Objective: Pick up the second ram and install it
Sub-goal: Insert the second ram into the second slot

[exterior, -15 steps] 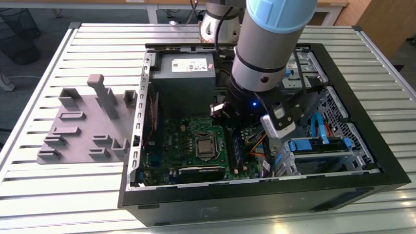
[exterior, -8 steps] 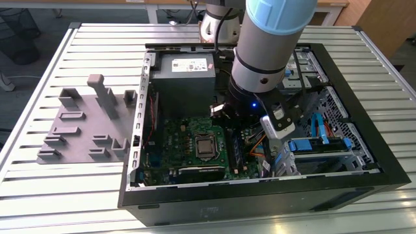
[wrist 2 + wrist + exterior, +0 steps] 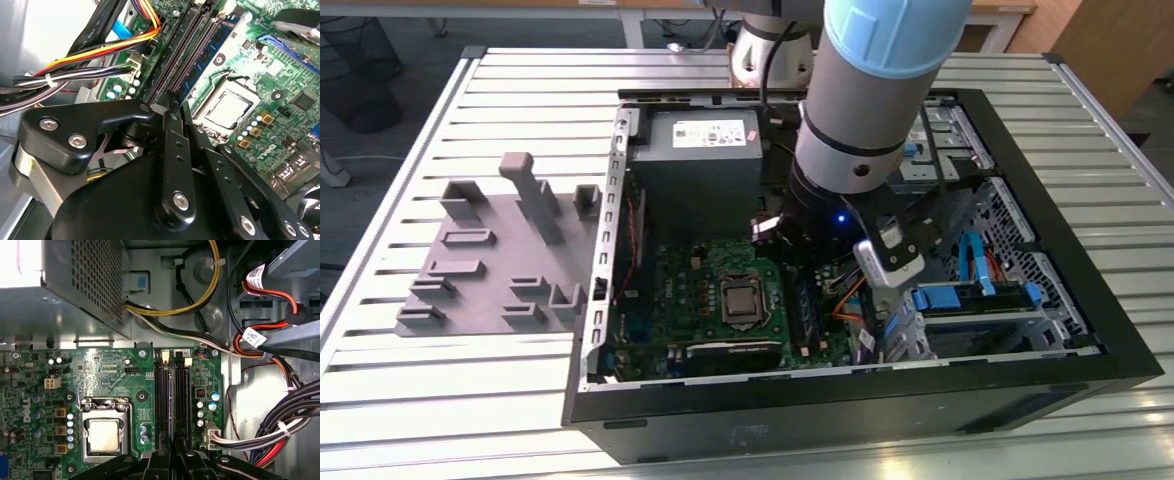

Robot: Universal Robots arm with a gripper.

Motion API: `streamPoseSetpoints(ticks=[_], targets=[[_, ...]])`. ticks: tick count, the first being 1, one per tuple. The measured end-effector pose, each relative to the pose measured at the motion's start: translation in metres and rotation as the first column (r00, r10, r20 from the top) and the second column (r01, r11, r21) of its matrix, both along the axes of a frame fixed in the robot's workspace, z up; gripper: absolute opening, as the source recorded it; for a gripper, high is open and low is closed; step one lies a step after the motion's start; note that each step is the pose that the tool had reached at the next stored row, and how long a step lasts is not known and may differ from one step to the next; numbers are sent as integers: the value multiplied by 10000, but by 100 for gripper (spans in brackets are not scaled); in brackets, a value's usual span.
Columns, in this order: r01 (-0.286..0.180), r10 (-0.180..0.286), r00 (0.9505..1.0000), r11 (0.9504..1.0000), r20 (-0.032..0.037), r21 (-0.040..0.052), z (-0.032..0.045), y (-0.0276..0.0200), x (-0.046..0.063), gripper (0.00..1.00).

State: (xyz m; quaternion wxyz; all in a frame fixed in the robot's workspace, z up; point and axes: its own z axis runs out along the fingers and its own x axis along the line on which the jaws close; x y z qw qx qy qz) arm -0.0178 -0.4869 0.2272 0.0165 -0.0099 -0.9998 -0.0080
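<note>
Cable bundle (image 3: 280, 430) crowds slots (image 3: 172, 400) one side; PSU (image 3: 698, 160) near; CPU socket (image 3: 104, 432) side open.

Before us, our black gripper (image 3: 175, 460) above long black memory slots (image 3: 172, 400) beside silver square processor (image 3: 104, 435).

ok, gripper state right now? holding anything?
Gripper: down over the motherboard's RAM slots, jaws drawn close together on a thin edge. Whether that edge is the second ram cannot be told.
</note>
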Motion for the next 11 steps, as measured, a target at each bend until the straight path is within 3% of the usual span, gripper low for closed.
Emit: streamPoseSetpoints(ticks=[11], targets=[[-130,130,9999,9999,-18,-2,-45,0,-11,14]])
